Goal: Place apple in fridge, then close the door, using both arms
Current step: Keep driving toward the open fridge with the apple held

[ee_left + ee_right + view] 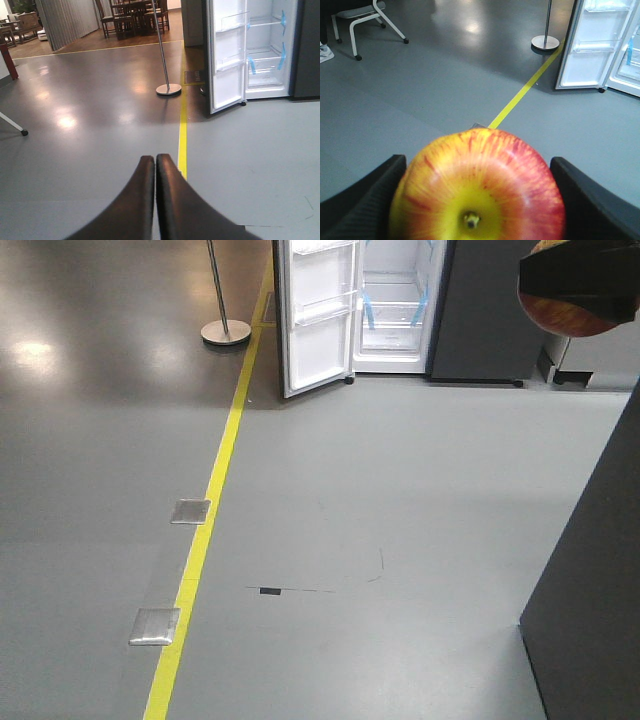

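My right gripper [477, 200] is shut on the apple [485, 175], red and yellow, which fills the bottom of the right wrist view. In the front view the apple [560, 315] shows at the top right corner, held by the right gripper [580, 285]. The fridge [400, 310] stands far ahead, white inside, with blue-taped shelves. Its door [318, 315] hangs wide open to the left. The left wrist view shows the same fridge [267, 50] and door [227, 55] in the distance. My left gripper [155, 160] is shut with nothing in it, pointing over the floor.
A yellow floor line [205, 530] runs toward the fridge, with two metal floor plates [155, 625] beside it. A post on a round base [225, 330] stands left of the door. A dark grey block [595, 590] rises at my right. Chairs and tables [132, 17] stand far back.
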Robot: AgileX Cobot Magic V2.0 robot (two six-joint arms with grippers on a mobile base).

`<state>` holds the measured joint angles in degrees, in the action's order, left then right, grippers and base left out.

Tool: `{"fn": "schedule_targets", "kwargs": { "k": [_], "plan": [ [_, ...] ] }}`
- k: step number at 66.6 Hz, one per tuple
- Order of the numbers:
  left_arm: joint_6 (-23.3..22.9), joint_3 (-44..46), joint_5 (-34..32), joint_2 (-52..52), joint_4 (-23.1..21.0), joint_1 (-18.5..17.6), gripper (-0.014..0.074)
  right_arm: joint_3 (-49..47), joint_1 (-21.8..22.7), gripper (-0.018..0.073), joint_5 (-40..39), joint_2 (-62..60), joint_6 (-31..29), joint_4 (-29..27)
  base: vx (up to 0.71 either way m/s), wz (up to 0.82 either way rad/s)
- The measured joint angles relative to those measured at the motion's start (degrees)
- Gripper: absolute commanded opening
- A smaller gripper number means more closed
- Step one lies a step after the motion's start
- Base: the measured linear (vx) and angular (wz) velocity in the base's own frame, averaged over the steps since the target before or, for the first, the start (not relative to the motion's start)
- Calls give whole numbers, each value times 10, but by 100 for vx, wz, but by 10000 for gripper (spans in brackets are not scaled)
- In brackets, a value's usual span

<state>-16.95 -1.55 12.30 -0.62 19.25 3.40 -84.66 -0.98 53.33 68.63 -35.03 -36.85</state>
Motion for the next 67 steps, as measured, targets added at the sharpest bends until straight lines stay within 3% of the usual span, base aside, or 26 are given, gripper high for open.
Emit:
{"fn": "schedule_targets", "kwargs": {
  "k": [67],
  "plan": [
    [0,0,0,0,0,0,-8,0,0,186,0,0,0,0,11,2]
  ]
}}
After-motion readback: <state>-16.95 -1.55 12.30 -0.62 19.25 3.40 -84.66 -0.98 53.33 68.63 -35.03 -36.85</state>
